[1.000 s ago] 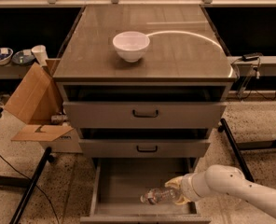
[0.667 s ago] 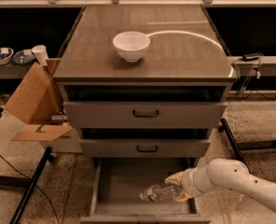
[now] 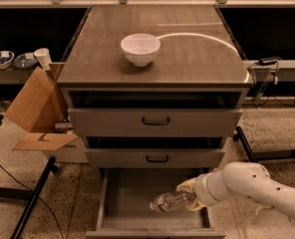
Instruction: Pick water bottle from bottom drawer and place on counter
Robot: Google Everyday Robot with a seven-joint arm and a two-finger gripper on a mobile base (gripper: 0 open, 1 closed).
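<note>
The counter (image 3: pixel 192 63) fills the upper middle of the frame: a wide, flat, glossy brown-grey rectangle with a thin metal edge and a pale curved streak of reflected light. Below it the grey metal cabinet shows two shallow drawers with black handles, the upper drawer (image 3: pixel 155 122) and the middle drawer (image 3: pixel 156 158), both slightly open. The bottom drawer (image 3: pixel 130 205), at the lower centre, is pulled well out and has a plain, dull grey-brown floor. From the lower right a smooth, rounded white arm (image 3: pixel 259 185) reaches in over that drawer. At the left edge an open brown cardboard box (image 3: pixel 33 103) leans beside the cabinet. A round white bowl (image 3: pixel 140 48) with a smooth matte look stands on the counter, upper centre. The water bottle (image 3: pixel 168 201), small, clear and crinkled, lies roughly horizontal over the right part of the bottom drawer, its far end pointing left. The tool (image 3: pixel 190 198), with pale yellowish fingers, is clamped on the bottle's right end.
</note>
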